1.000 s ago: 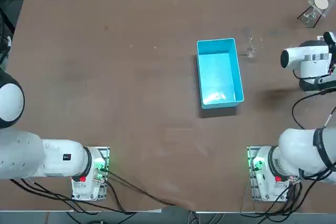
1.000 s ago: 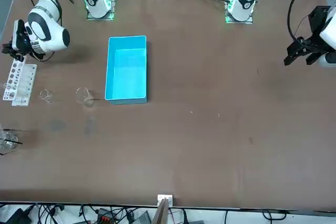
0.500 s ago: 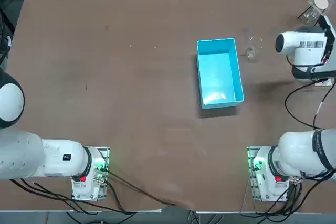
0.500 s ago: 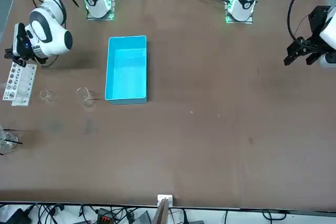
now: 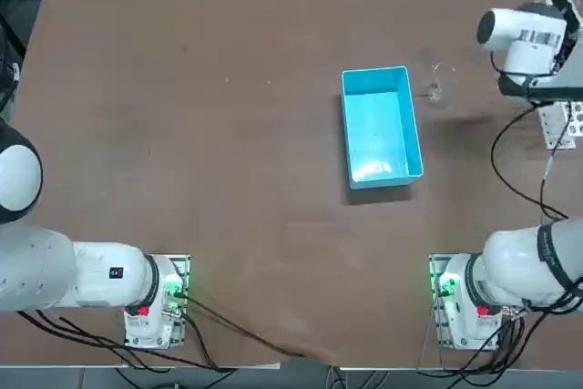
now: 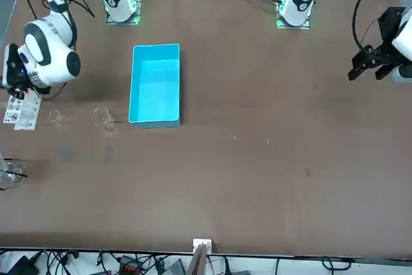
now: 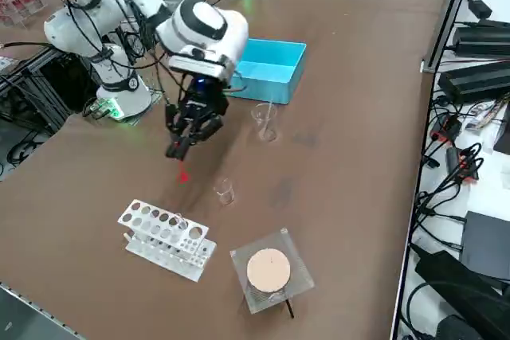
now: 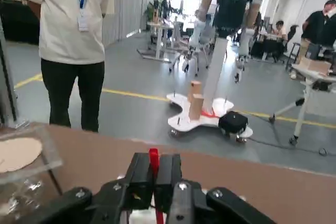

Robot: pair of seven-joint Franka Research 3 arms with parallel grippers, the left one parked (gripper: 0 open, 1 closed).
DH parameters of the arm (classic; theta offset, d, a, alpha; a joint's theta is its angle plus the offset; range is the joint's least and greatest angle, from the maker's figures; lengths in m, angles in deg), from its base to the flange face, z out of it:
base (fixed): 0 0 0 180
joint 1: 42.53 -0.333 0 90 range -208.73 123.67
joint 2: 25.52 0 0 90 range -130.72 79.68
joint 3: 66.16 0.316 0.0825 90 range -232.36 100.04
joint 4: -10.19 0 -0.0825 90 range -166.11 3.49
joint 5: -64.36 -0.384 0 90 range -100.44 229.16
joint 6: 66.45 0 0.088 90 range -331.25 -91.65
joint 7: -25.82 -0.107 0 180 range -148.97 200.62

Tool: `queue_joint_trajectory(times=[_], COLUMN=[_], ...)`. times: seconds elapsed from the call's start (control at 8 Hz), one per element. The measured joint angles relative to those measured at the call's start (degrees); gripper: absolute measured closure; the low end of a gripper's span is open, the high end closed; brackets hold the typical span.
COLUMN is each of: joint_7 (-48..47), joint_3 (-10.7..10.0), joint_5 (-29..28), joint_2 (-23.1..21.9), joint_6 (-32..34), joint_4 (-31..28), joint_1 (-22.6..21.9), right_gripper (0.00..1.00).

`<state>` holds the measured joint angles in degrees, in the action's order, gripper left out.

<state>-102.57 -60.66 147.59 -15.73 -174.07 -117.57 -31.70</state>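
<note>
Gripping a thin red stick (image 7: 183, 173), my right gripper (image 7: 175, 150) hung shut left of centre in the side view, up-frame of the test-tube rack (image 7: 163, 238); mid-carry, I judged, any next move needing it kept upright.

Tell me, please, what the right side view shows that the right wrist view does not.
Only the side view shows the blue bin and the clear beaker beside it. Only the wrist view shows a person standing beyond the table. Both show the right gripper, above the table, shut on a red stick, with the tan disc nearby.
</note>
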Motion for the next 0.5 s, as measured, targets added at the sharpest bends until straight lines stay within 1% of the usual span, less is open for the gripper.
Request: queue_joint_trajectory(times=[0.12, 0.25, 0.5], joint_7=[1.68, 2.12, -0.44], joint_3=[0.02, 0.03, 0.02], joint_5=[-3.83, -5.93, -6.67], joint_2=[2.31, 4.58, 8.18], joint_6=[0.05, 0.14, 0.13], joint_4=[3.9, 6.65, 8.24], joint_1=[-1.69, -2.77, -3.3], right_gripper=[0.95, 0.95, 0.95])
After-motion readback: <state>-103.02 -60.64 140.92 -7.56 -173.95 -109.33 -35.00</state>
